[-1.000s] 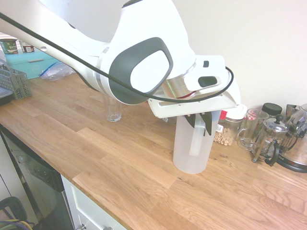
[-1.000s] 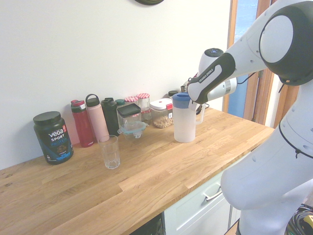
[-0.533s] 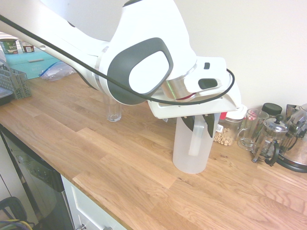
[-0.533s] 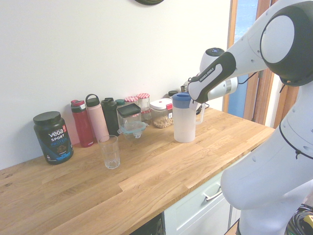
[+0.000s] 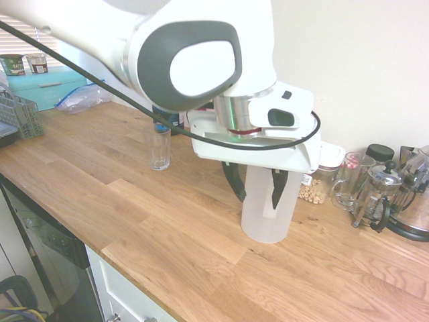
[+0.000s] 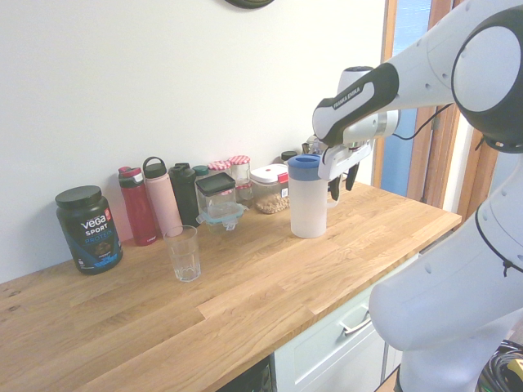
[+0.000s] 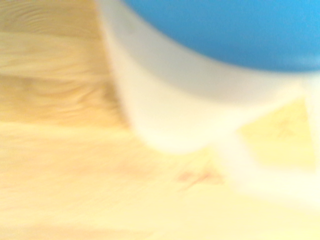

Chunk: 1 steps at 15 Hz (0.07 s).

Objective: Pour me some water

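A translucent white pitcher with a blue lid stands upright on the wooden counter. My gripper hangs at its handle side, open. Its two dark fingers are spread wide and do not clasp the handle. An empty clear glass stands on the counter well to the pitcher's side. The wrist view is blurred: it shows the blue lid and the white pitcher wall over the wood.
Bottles, a dark protein tub and jars line the wall behind the glass and pitcher. A French press, glass mugs and a kettle stand beyond the pitcher. A dish rack sits at the counter's far end.
The gripper has opened and let go of the pitcher's handle. The wrist has moved a little sideways and turned. The pitcher and glass have stayed put.
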Available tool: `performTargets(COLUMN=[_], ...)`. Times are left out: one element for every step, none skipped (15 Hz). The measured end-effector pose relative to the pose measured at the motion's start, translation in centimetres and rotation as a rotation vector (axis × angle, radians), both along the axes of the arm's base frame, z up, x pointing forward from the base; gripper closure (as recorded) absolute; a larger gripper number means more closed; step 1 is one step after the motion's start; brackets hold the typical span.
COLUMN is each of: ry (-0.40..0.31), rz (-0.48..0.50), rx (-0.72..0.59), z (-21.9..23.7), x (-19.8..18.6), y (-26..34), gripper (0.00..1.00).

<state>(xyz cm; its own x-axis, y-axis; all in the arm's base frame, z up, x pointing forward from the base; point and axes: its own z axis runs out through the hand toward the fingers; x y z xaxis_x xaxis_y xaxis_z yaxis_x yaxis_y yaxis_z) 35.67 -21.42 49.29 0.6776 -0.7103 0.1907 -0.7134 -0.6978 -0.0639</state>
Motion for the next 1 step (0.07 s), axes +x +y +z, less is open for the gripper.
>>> performTargets(ry=[0.022], rz=[-0.036], rx=[0.046], z=[0.46], x=[-0.32], y=[0.58], gripper=[0.0])
